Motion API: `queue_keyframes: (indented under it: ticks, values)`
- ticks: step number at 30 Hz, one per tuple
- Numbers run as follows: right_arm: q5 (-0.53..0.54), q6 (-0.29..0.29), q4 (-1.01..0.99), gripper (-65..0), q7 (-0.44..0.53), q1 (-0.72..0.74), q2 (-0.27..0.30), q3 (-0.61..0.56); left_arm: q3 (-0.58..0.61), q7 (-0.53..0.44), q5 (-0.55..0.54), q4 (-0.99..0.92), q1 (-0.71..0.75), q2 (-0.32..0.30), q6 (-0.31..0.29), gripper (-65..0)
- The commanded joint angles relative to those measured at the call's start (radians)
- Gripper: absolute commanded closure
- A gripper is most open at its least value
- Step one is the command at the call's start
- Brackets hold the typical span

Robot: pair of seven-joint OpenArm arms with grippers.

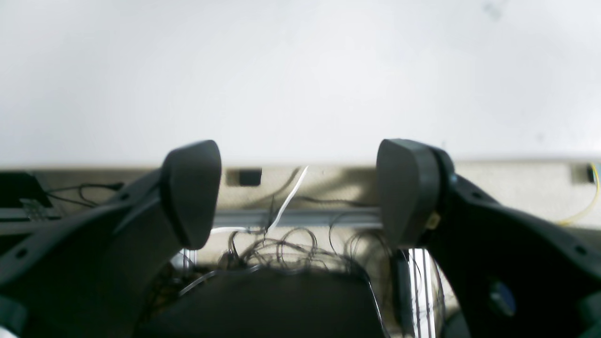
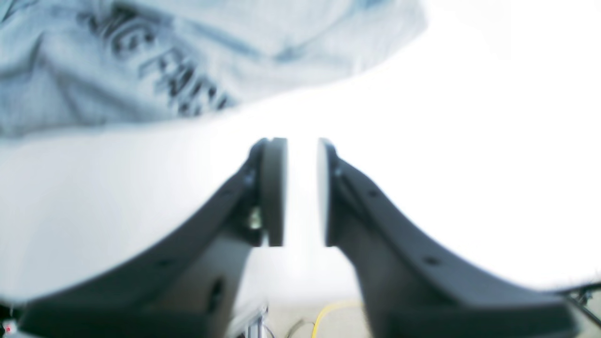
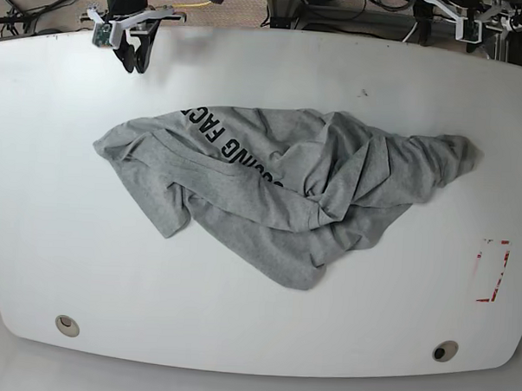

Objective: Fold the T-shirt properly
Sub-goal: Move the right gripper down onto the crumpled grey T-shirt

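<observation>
Our left gripper [image 1: 299, 192] holds its jaws wide apart with nothing between them. Our right gripper [image 2: 302, 190] keeps a narrow gap between its flat pads [image 2: 274, 188], gripping nothing.

The crumpled T-shirt [image 3: 279, 183] fills the middle of the table [image 3: 67, 265]; its edges lie bare.

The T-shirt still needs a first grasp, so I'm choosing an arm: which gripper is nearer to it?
Right. The right gripper hovers just beyond the T-shirt's lettered edge. The left gripper is back at the table's far edge, no cloth near.
</observation>
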Motion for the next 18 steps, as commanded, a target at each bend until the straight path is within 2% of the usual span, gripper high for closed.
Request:
queue_keyframes:
  ticks: [1,4,10,14,18]
  values:
    - [-0.004,0.01,0.019,-23.8,-0.057,0.071,0.012,0.001,-0.009,-0.02,-0.003,0.013,-0.012,-0.006,0.008,-48.5]
    - [-0.011,0.013,0.017,-26.0,-0.115,0.137,0.046,0.001,-0.009,-0.02,-0.003,0.011,-0.03,0.017,0.008,-48.5]
    - [-0.034,0.096,0.017,-25.4,-0.277,0.301,0.077,-0.058,-0.022,-0.02,-0.001,0.013,-0.073,0.047,0.011,-48.5]
    - [-0.089,0.153,0.017,-24.7,-0.432,0.417,0.123,-0.171,-0.033,-0.023,-0.001,0.013,-0.09,0.05,0.011,-48.6]
    - [-0.118,0.179,0.009,-24.7,-0.467,0.502,0.136,-0.253,-0.035,-0.023,-0.001,0.013,-0.107,0.05,0.011,-48.6]
